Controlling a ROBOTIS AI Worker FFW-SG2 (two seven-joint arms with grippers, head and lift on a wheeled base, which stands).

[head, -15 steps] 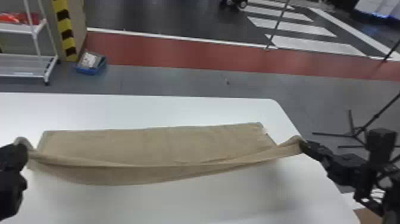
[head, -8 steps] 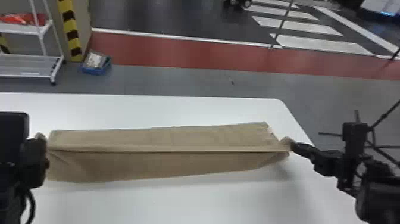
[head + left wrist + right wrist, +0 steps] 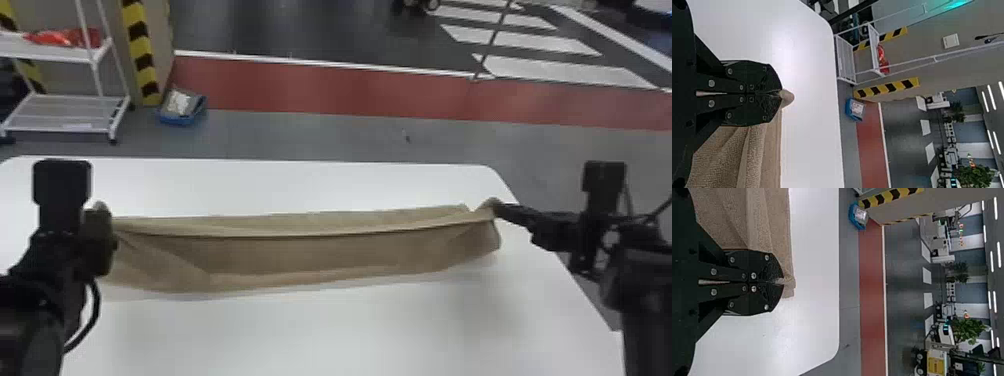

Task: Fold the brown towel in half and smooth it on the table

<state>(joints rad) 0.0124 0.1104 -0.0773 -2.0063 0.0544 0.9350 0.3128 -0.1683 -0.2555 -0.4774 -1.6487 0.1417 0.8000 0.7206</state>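
Over there the left gripper [image 3: 101, 220] and right gripper [image 3: 500, 209] pinch tightly closed on the brown towel [image 3: 320, 255], its near part seemingly hanging above the white table [image 3: 350, 335].

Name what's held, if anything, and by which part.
The brown towel: left claw and right claw grip opposite ends of its raised edge.

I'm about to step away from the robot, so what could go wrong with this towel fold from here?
The left claw and right claw each pinch the brown towel near an end, so uneven lowering could skew the fold. Slanting creases show in its front part toward the left claw, and these may get pressed in rather than smoothed out. The cloth sticks out only a little past the left claw's tips, so that grip might slip.
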